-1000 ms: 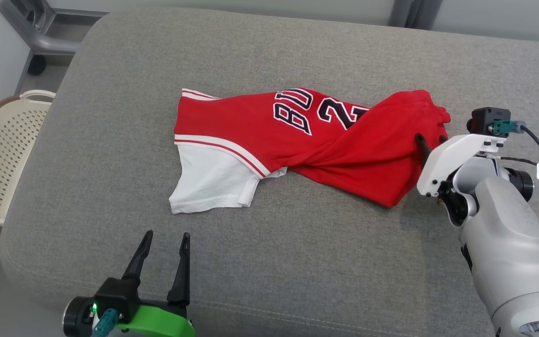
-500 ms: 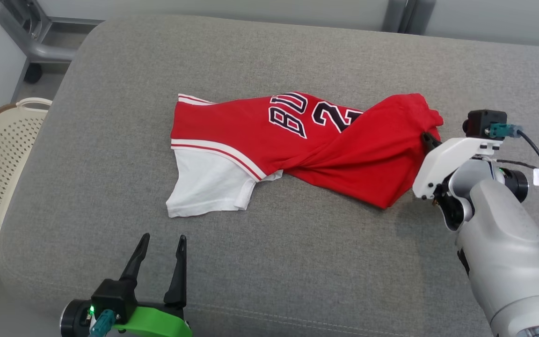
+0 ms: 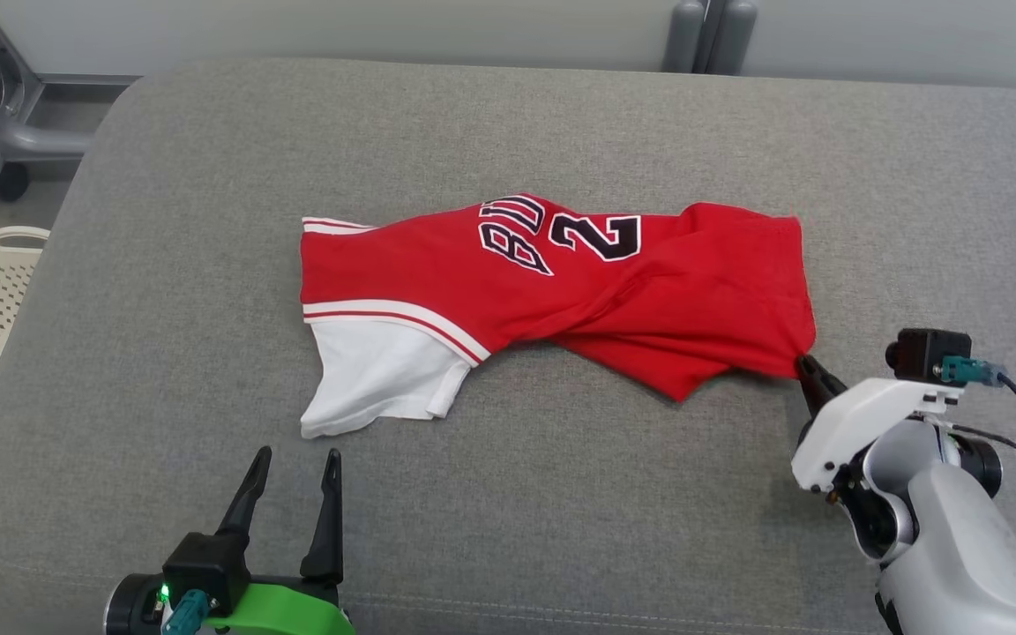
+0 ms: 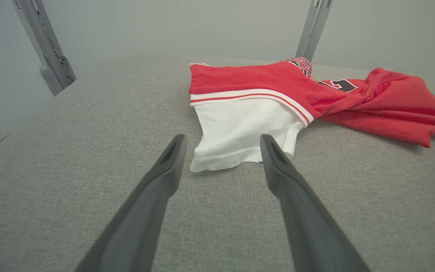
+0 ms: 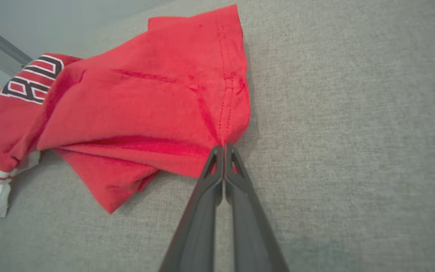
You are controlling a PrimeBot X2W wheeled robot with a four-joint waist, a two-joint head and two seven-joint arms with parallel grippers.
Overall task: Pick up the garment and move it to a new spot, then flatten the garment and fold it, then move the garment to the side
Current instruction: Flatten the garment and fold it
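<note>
Right pincer [image 3: 804,362] clamps a corner of the red garment [image 3: 693,291], left pincer [image 3: 297,451] spread wide nearby

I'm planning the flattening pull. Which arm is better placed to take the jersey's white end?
Left. The left claw is open and points at the white end just ahead; the right claw is shut on the red hem at the other end of the jersey.

The head camera looks steeply down on the grey cushion [image 3: 508,132] from above its near edge. Both wrist cameras sit low over that surface, the right one nearest the red garment [image 5: 145,94]. All three views share the red garment.
</note>
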